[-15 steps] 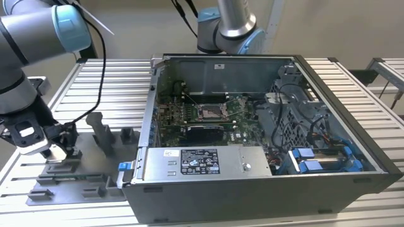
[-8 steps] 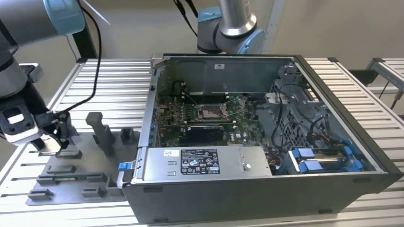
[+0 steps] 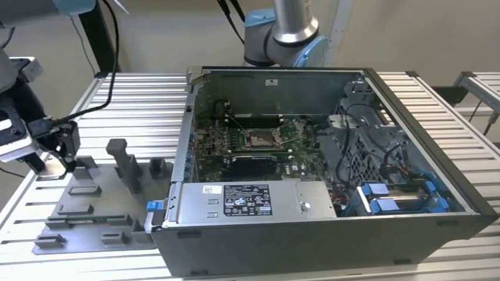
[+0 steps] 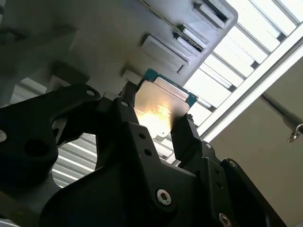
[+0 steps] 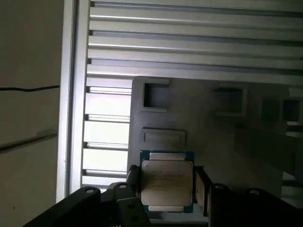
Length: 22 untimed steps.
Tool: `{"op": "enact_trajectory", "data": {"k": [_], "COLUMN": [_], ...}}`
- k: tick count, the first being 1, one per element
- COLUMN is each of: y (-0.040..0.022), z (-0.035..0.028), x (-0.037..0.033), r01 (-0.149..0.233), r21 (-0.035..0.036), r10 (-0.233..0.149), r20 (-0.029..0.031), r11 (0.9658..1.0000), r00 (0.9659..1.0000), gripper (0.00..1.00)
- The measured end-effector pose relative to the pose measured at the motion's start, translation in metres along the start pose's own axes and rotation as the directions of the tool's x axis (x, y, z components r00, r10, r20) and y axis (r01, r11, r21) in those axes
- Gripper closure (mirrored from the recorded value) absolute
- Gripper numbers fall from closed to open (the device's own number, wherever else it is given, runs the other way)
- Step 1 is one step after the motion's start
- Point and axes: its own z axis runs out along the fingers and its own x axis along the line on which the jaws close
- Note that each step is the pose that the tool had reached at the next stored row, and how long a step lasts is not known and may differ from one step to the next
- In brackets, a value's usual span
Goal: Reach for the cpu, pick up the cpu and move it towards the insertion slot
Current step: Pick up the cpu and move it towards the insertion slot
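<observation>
End effector [image 3: 53,164] closed on the cpu [image 5: 166,185], chip pinched between both fingers over the grey fixture plate [image 3: 86,216], at the exterior view's left | insertion slot [image 3: 259,139] well apart, inside the open computer case [image 3: 425,126] | tabletop [image 3: 140,111]: ribbed aluminium slats | room: plain beige wall [image 3: 406,35] behind

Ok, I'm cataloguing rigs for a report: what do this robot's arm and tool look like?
The arm is a silvery metal tube with rounded grey joints capped in pale blue; black cables hang beside it. The tool is matt black and angular, with two blocky fingers and silver screw heads.
</observation>
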Motion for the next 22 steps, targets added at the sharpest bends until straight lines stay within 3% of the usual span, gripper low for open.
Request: {"op": "enact_trajectory", "data": {"k": [22], "y": [0.004], "z": [-0.0999], "x": [-0.0007], "r01": [0.0], "r21": [-0.0001], "r10": [0.0], "r20": [0.0001], "r11": [1.0], "r00": [1.0], "gripper": [1.0]}}
